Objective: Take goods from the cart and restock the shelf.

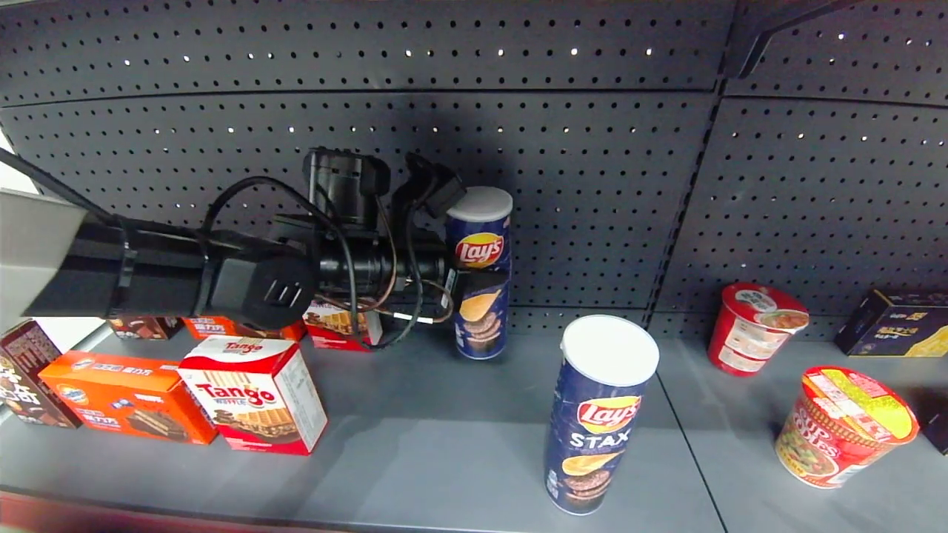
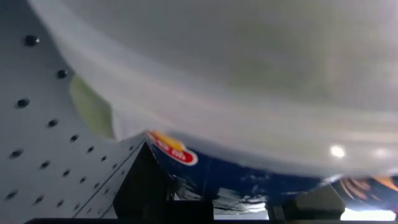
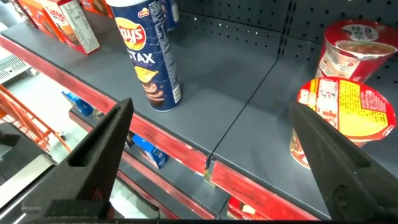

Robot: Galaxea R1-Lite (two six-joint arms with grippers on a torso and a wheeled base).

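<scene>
Front chip can [image 1: 601, 414] upright | left jaws pinch rear can [image 1: 481, 274] | right wrist view: right jaws spread

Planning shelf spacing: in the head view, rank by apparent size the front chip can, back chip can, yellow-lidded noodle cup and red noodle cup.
1. Front chip can, nearest the camera.
2. Back chip can; same kind, just farther off.
3. Yellow-lidded noodle cup.
4. Red noodle cup, farther back, so these cups' real order is unsure.
</scene>
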